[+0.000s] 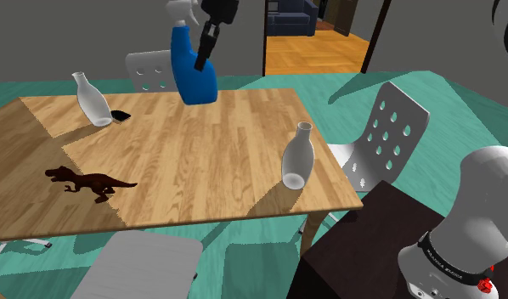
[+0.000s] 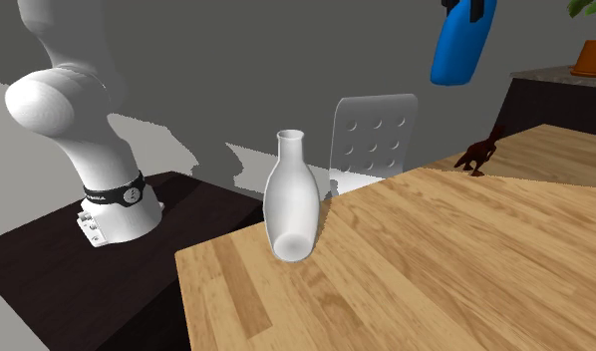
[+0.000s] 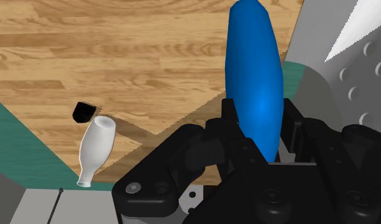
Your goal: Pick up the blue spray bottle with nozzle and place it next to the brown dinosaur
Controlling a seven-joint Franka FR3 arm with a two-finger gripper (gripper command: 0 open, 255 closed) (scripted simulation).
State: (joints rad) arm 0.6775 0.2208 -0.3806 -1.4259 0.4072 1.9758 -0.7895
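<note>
Fingers point(image 3: 229, 124) of my hand point(image 1: 206, 49) are clamping the blue spray bottle point(image 1: 193, 76) near its neck, and I am holding it in the air above the wooden surface's point(image 1: 201, 153) far edge. The brown dinosaur point(image 1: 89, 180) is standing well apart from it, toward the shoulder view's left.

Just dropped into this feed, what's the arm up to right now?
The black gripper is shut on the blue spray bottle and holds it in the air over the far side of the wooden table. The brown dinosaur stands on the table toward the shoulder view's left, well apart from the bottle, so the placing is not yet done. Two white bottles also stand on the table.
</note>
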